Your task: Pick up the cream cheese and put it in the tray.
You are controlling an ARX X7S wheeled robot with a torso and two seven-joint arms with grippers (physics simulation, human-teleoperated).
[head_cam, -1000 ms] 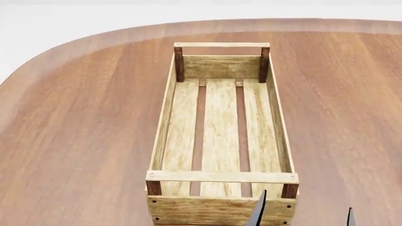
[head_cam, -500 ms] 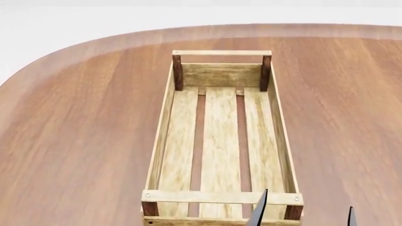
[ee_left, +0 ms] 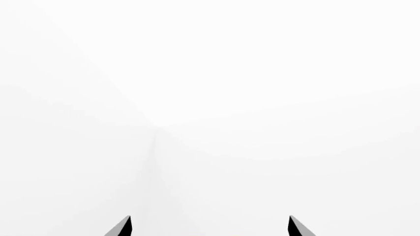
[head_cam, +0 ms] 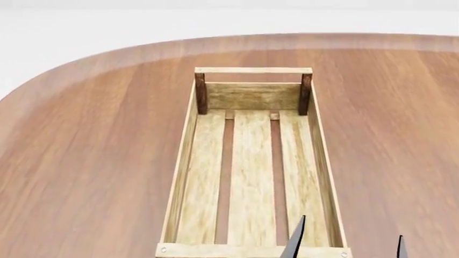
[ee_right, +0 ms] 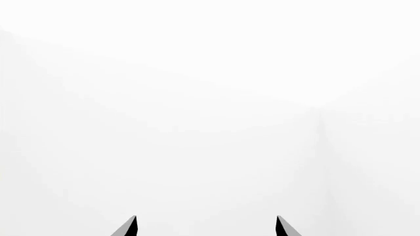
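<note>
Across the middle of the head view, the tray point(head_cam: 251, 172) lies lengthwise on the reddish-brown wooden surface point(head_cam: 93, 161), its far end toward the upper centre and its near rail cut by the bottom edge. Its slatted bottom is bare. At the lower right of that frame two dark pointed tips of the right tool point(head_cam: 348, 244) rise, standing well apart, one over the tray's near right corner. Each wrist view shows only white blankness: the left tool point(ee_left: 210, 227) has its tips spread wide, and so does the right one. No cream cheese shows in any view.
</note>
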